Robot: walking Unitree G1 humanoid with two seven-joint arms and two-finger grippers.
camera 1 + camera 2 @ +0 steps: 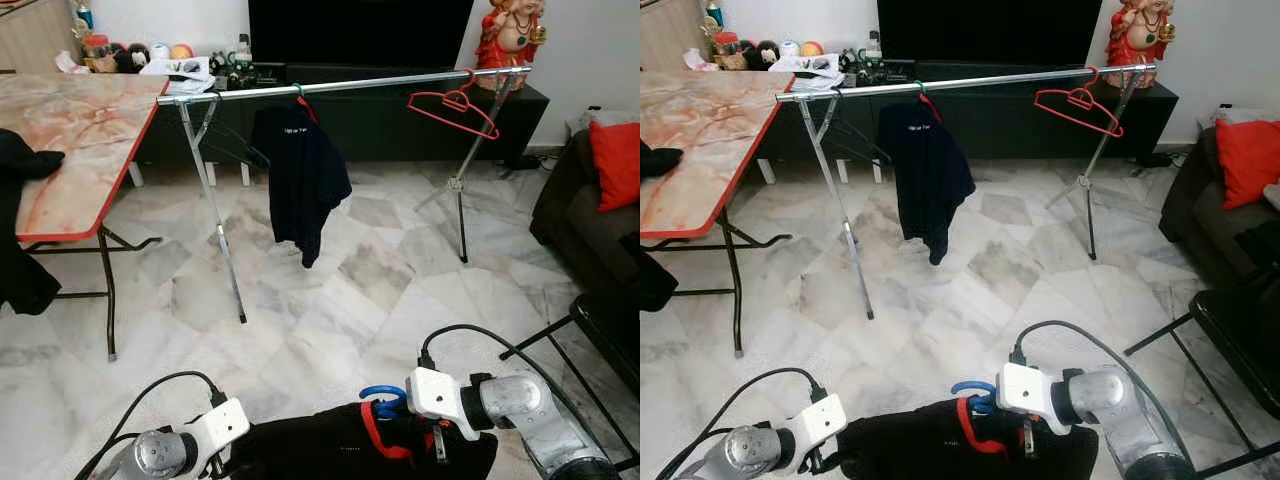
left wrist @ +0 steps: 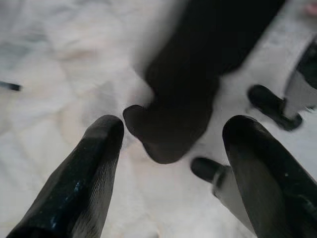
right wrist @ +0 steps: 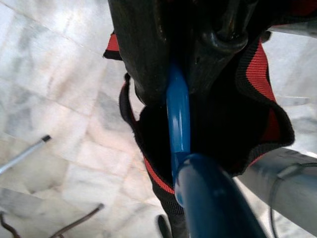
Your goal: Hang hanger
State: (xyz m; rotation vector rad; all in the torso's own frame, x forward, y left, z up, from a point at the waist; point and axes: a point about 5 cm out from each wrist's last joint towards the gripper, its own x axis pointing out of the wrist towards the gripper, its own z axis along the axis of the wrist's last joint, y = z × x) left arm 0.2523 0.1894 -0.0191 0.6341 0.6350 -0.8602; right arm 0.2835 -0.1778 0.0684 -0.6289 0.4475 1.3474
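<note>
A blue hanger (image 1: 383, 398) carries a black shirt with red collar trim (image 1: 330, 448), held low in front of me. My right gripper (image 3: 183, 54) is shut on the hanger's blue hook (image 3: 179, 119). My left gripper (image 2: 173, 124) is open beside the shirt, and a black fold of the shirt (image 2: 173, 134) hangs past its fingertips. The silver clothes rail (image 1: 340, 86) stands across the room ahead, well beyond both grippers. On it hang another black shirt (image 1: 300, 175) and an empty red hanger (image 1: 455, 105).
A marble-topped folding table (image 1: 70, 130) with dark clothes on it stands at the left. A dark sofa with a red cushion (image 1: 615, 160) and a low black frame (image 1: 605, 320) are at the right. A TV cabinet (image 1: 400, 110) runs behind the rail. Open tiled floor lies between.
</note>
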